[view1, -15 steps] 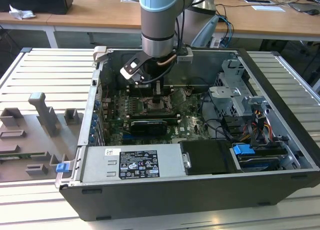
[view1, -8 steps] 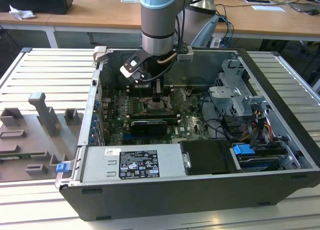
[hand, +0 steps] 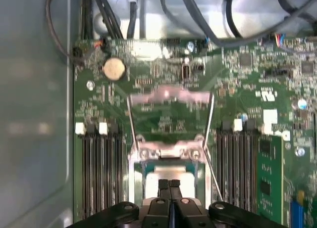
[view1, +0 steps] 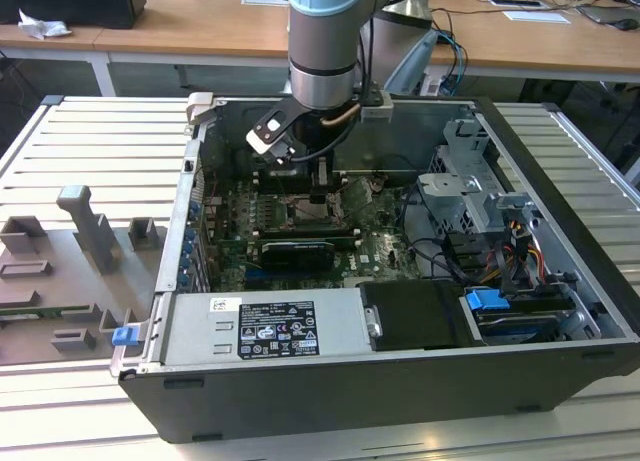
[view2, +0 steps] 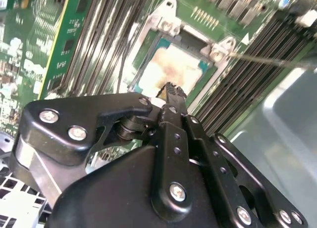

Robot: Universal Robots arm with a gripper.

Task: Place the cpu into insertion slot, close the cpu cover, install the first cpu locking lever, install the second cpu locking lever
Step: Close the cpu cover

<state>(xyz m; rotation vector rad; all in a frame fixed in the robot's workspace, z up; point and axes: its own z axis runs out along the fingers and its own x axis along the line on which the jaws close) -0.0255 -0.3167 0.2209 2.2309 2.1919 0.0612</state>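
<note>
The cpu, a pale silvery-beige square, lies flat in the insertion slot, whose metal rim shows around it on the green board. My gripper hangs just over the cpu's near edge with its black fingers pressed together and nothing between them. In the first wrist view the fingertips meet over the cpu. The cpu cover stands tilted up beyond the slot, with board visible through its window. A thin locking lever sticks out beside the slot. In the exterior view the gripper reaches down into the open case.
Long black memory slots flank the socket on both sides. In the exterior view a black graphics card lies near the socket, with the power supply in front, a drive cage and cables at the right, and a grey fixture tray outside.
</note>
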